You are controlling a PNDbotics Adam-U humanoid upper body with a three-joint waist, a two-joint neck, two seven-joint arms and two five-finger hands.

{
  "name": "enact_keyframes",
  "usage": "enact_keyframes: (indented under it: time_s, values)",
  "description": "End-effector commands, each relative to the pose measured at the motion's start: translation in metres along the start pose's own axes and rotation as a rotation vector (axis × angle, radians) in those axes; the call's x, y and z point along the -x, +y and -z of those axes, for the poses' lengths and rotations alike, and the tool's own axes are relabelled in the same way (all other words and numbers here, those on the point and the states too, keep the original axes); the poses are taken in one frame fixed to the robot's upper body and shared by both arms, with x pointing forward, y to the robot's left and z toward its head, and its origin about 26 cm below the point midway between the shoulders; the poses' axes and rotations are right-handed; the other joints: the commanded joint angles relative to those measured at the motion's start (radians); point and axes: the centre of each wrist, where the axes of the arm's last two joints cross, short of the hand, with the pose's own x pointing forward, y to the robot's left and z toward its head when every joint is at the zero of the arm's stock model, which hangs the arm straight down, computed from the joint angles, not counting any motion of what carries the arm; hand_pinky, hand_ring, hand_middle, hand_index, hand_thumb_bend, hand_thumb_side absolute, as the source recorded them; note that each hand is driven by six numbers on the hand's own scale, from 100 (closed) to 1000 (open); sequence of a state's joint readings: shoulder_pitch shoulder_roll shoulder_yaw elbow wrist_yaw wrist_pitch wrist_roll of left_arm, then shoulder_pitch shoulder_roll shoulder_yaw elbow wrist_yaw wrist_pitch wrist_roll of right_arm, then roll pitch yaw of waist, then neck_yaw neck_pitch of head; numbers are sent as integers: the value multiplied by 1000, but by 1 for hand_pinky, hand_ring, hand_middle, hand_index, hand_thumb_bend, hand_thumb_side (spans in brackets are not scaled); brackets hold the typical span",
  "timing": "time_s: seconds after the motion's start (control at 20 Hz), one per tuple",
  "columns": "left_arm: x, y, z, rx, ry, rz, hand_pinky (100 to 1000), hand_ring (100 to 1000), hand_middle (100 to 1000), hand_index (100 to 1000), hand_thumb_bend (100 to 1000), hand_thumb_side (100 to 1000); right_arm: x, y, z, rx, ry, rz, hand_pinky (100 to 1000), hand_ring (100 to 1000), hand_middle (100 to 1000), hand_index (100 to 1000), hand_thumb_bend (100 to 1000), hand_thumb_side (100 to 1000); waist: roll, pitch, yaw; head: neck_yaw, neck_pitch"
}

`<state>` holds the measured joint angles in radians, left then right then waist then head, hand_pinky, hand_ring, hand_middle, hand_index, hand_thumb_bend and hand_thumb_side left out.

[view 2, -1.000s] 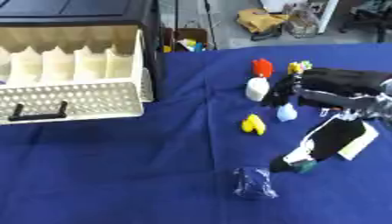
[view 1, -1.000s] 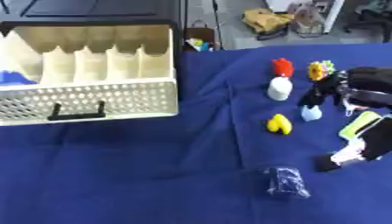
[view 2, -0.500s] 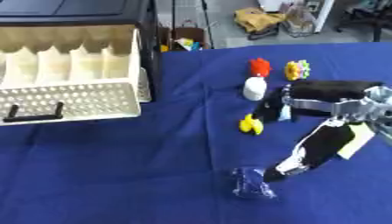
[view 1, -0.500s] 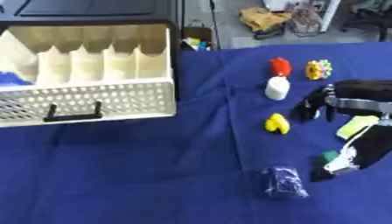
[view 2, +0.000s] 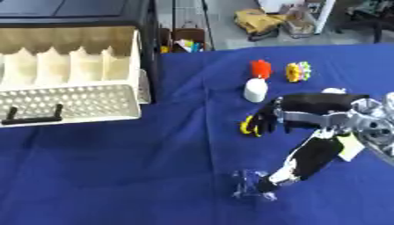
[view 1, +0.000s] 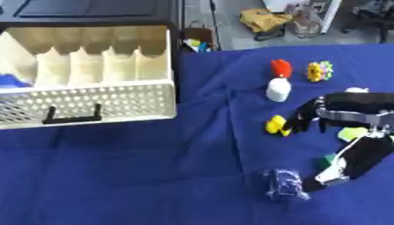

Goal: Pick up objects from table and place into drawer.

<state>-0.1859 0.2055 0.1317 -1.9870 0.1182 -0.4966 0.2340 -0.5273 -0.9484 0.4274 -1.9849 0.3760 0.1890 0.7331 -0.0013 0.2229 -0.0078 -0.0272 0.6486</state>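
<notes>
The cream perforated drawer (view 1: 100, 100) stands pulled out of a black cabinet at the upper left, with something blue (view 1: 11, 81) at its left end. On the blue cloth lie a red object (view 1: 281, 68), a yellow and green toy (view 1: 318, 71), a white object (view 1: 278, 89), a small yellow object (view 1: 272, 124) and a crumpled dark wrapper (view 1: 283, 190). My right hand (view 2: 304, 105) reaches in from the right. Its fingers (view 2: 267, 122) point down and hover above the yellow object's right side, while the thumb (view 2: 308, 160) hangs apart, toward the wrapper. The hand is open.
A pale yellow-green item (view 1: 355, 132) and a small green piece (view 1: 328, 160) lie partly hidden under the right hand. Beyond the table's far edge the floor holds bags and clutter (view 1: 265, 19). Bare blue cloth (view 1: 138, 176) spreads in front of the drawer.
My right hand has moved left across the cloth to the yellow object, and it now covers the small white and blue item it hovered by before.
</notes>
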Motion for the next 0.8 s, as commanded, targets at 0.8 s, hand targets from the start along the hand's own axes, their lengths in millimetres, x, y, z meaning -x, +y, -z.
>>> enact_keyframes:
  time_s: [0.8]
  values:
    - [-3,-4,6,11,-16,-15,412,525,514,751,338,969,-12,13,15,15,39,-14,586,654,687,834,748,487,0,2,-7,-4,-19]
